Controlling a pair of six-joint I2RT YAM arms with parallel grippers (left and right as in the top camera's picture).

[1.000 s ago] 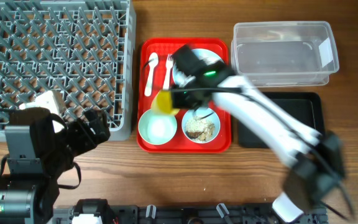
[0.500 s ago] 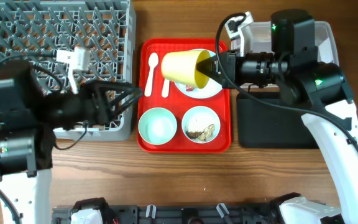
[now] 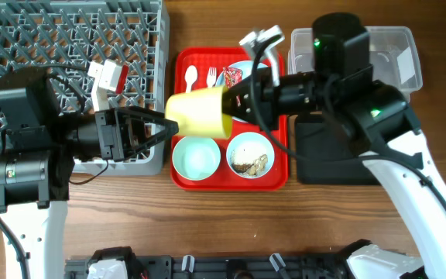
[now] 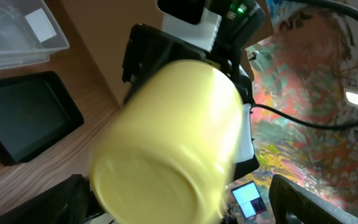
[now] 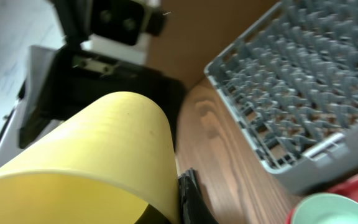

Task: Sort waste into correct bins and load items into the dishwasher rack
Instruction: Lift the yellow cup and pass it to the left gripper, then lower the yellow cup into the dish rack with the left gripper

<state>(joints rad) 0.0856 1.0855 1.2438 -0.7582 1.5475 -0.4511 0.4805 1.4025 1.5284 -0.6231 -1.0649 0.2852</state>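
My right gripper [image 3: 235,101] is shut on the yellow-green cup [image 3: 200,112] and holds it on its side in the air over the left edge of the red tray. The cup fills the right wrist view [image 5: 86,155] and the left wrist view [image 4: 166,143]. My left gripper [image 3: 155,128] is open, its fingers on either side of the cup's base. The grey dishwasher rack [image 3: 163,93] lies at the left. On the tray are the plate [image 3: 246,71] with the red wrapper [image 3: 232,76], the spoon [image 3: 193,76], the fork [image 3: 210,76], an empty bowl [image 3: 196,158] and a bowl with crumbs [image 3: 250,155]. No napkin shows.
The red serving tray [image 3: 231,186] sits mid-table. The clear tub [image 3: 409,77] is at the back right, with the black tray [image 3: 316,167] in front of it, partly under my right arm. Both arms meet above the gap between rack and tray.
My right gripper has carried the cup left, from over the plate to the tray's left edge. My left gripper has moved right, up to the cup's base.
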